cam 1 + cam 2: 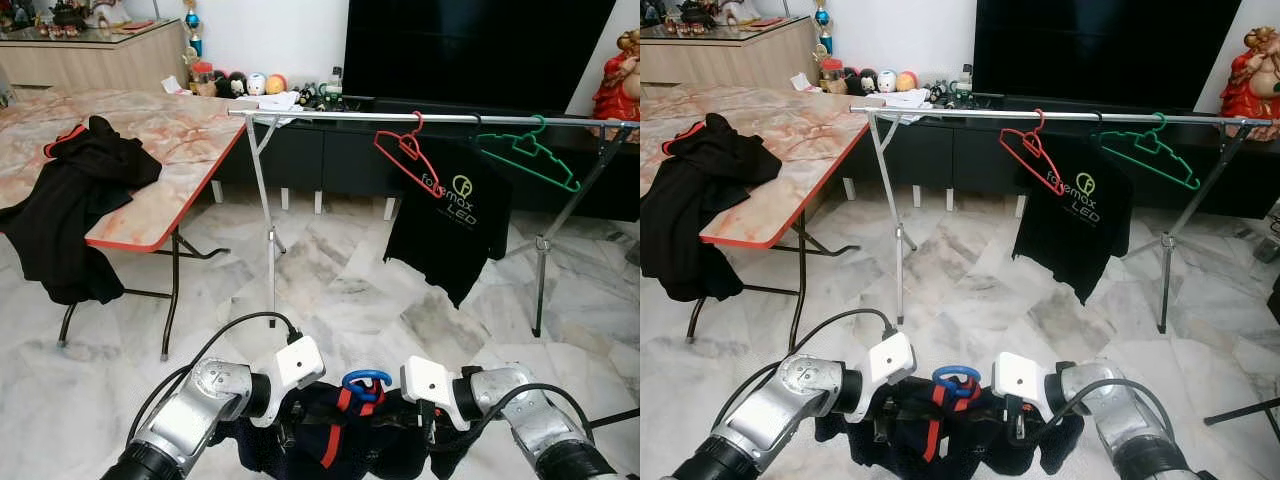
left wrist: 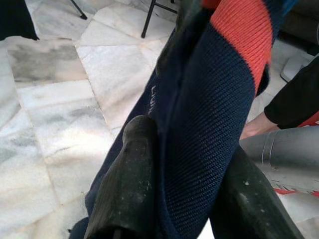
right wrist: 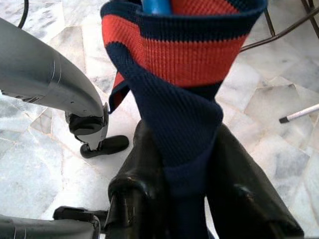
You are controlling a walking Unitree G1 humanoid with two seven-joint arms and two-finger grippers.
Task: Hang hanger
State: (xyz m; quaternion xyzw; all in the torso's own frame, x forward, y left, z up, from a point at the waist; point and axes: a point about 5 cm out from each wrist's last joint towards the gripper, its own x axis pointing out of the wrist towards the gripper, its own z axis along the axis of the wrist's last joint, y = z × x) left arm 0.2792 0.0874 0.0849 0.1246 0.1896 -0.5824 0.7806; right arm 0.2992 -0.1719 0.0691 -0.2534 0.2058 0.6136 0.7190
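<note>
Left wrist view: hanger (image 1: 366,384) mostly shirt-covered (image 2: 209,124)

Two silver metal forearms, left arm (image 1: 185,415) at 7 o'clock, right arm (image 1: 535,420) at 5 o'clock. Each ends in a white boxy wrist block (image 1: 298,362). Black cable (image 1: 215,340) loops over left arm. Matte black, scuffed fingers (image 2: 127,184) on both grippers.
</note>
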